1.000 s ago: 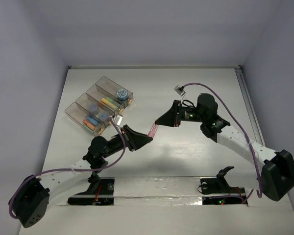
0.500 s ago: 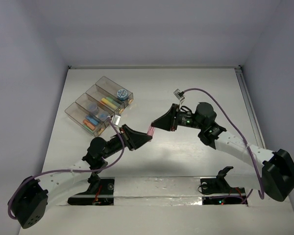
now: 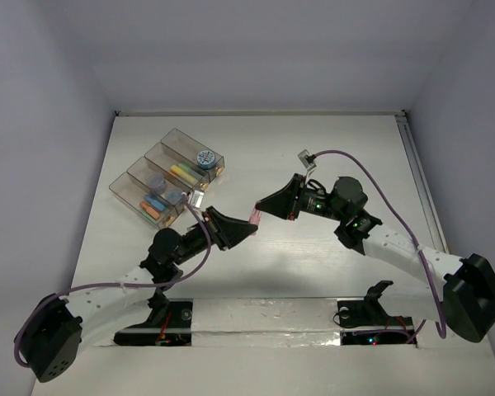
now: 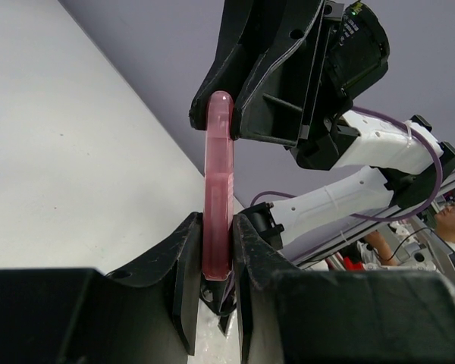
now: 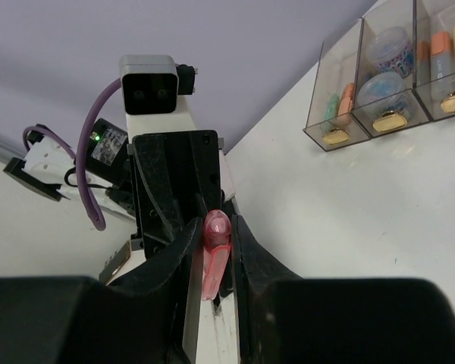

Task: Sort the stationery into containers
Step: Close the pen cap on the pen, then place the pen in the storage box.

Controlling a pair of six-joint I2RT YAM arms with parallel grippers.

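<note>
A pink translucent pen (image 3: pixel 252 218) hangs above the table's middle, held at both ends. My left gripper (image 3: pixel 246 228) is shut on its lower end, and the left wrist view shows the pen (image 4: pixel 218 189) pinched between my fingers (image 4: pixel 183 258). My right gripper (image 3: pixel 261 209) is shut on the capped end, where the pen (image 5: pixel 214 258) sits tight between its jaws. The two grippers face each other nose to nose. The containers (image 3: pixel 120 188), clear joined boxes at the back left, hold a blue tape roll (image 3: pixel 205 157), a yellow pen (image 3: pixel 181 172) and other coloured pens.
In the right wrist view the containers (image 5: pixel 312 114) show brass clasps (image 5: pixel 393 121) along their front. The right arm's purple cable (image 3: pixel 371 169) loops above its wrist. Two black base mounts (image 3: pixel 367 309) sit at the near edge.
The right wrist has swung a little, but the stretch of pink pen showing between the two grippers is about the same. Both grips are unchanged.
</note>
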